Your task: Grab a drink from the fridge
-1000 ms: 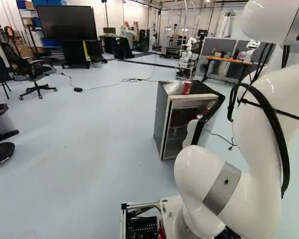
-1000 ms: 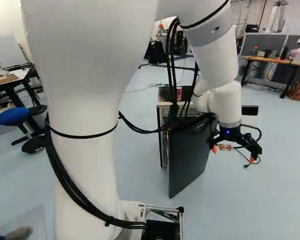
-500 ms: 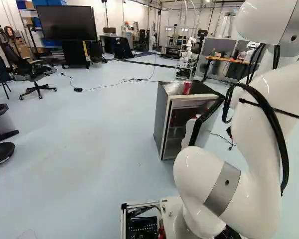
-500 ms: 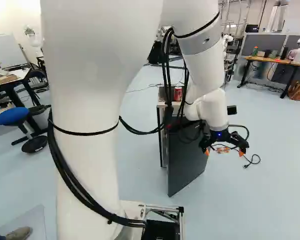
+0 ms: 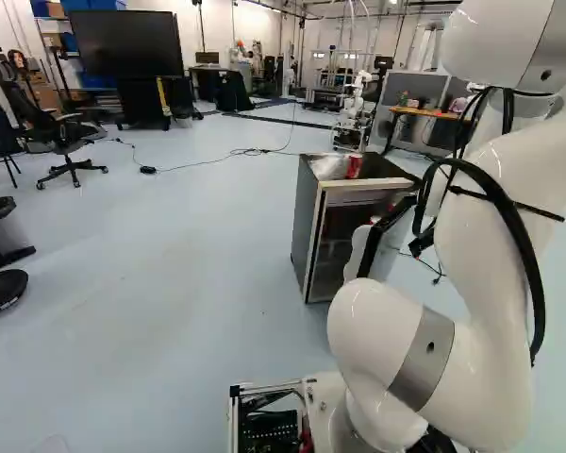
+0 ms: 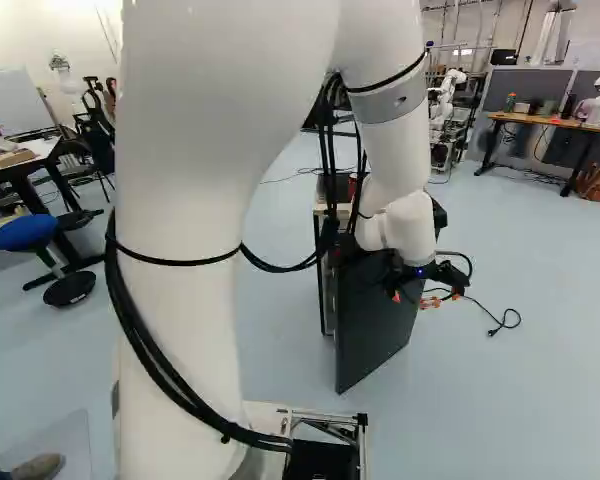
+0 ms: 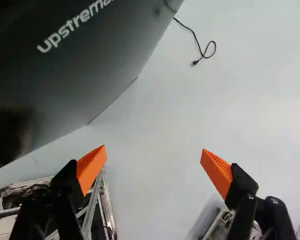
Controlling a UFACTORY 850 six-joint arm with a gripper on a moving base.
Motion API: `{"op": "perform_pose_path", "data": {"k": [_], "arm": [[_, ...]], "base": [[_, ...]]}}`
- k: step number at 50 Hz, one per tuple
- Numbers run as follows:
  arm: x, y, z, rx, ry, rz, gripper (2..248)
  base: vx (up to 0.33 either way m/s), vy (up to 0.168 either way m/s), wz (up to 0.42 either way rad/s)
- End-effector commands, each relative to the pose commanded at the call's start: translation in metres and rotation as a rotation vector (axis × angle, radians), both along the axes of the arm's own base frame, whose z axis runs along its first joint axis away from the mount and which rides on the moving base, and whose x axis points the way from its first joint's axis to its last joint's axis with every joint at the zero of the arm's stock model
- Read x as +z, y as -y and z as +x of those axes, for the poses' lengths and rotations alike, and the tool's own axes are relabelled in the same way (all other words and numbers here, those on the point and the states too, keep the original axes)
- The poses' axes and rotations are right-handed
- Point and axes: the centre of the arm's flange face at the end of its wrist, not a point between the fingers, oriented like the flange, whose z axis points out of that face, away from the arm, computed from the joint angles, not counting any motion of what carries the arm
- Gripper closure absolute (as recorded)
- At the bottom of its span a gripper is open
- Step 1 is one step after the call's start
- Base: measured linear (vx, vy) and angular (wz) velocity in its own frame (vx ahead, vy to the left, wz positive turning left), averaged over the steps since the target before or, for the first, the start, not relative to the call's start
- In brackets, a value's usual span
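My gripper point(image 6: 425, 297) hangs open with nothing between its fingers, in front of the outer face of the fridge's dark door point(image 6: 372, 325). The wrist view shows the gripper point(image 7: 154, 150) with its two orange pads wide apart above the floor, and the door's dark face point(image 7: 85, 60) beyond and to one side of it. In the left base view the small fridge point(image 5: 307, 231) stands with its door swung open. Red items show dimly inside. On its top, a red can point(image 5: 355, 165) stands beside a clear plastic bag point(image 5: 328, 166).
A power cable point(image 7: 203, 52) with a plug lies on the floor beside the door. The base's metal frame point(image 7: 106, 205) shows close under one finger. Farther back are a wooden-topped table point(image 6: 550, 121), an office chair point(image 5: 68, 142) and another robot point(image 6: 446, 95). A blue stool point(image 6: 27, 232) stands at the left.
The arm has swung leftward in the right base view, bringing the open gripper nearer the door's outer face. The base, fridge and can have stayed in place.
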Motion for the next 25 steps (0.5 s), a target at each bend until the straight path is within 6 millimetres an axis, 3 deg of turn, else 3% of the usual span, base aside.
{"op": "perform_pose_path", "data": {"k": [25], "arm": [[-0.025,-0.001,0.024,-0.009,0.188,0.028,3]], "base": [[0.0,0.0,0.0]]}}
